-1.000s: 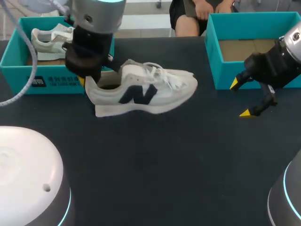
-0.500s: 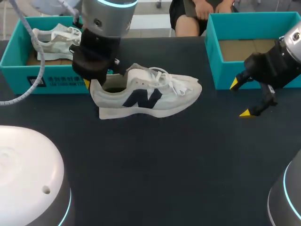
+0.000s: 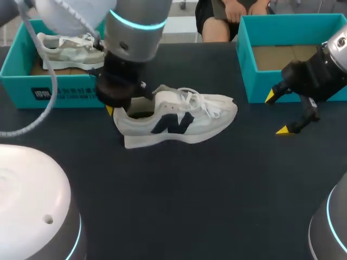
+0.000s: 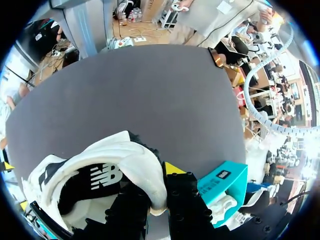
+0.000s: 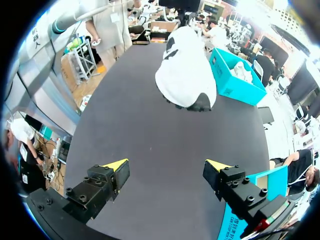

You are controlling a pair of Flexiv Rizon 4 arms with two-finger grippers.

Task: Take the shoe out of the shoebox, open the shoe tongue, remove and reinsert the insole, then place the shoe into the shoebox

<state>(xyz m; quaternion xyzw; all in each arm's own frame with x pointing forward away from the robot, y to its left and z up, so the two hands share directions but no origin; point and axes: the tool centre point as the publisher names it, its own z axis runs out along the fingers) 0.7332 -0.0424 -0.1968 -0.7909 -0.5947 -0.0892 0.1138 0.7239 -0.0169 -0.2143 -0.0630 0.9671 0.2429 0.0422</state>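
A pale grey shoe (image 3: 200, 116) with a dark logo and loose white laces hangs well above the dark table, toe pointing right. My left gripper (image 3: 120, 105) is shut on the shoe's heel collar, one finger inside the opening and one outside. The left wrist view shows the shoe's heel (image 4: 125, 160) pinched between that left gripper's (image 4: 152, 195) black fingers. Behind the shoe stands a teal shoebox (image 3: 65, 96), also seen beside the gripper as the teal shoebox (image 4: 222, 182). My right gripper (image 3: 279, 114) hangs open at the right with nothing in it. Ahead of the right gripper (image 5: 167, 167) is the shoe (image 5: 185, 75).
A second pale shoe (image 3: 65, 46) lies in the left shoebox. Another teal shoebox (image 3: 255, 81), holding only brown card, stands at the back right beside my right gripper. Bare dark tabletop (image 3: 190, 189) stretches across the middle and front.
My left arm has carried the shoe to the right and a little toward the front, away from the left shoebox. The right arm has not moved.
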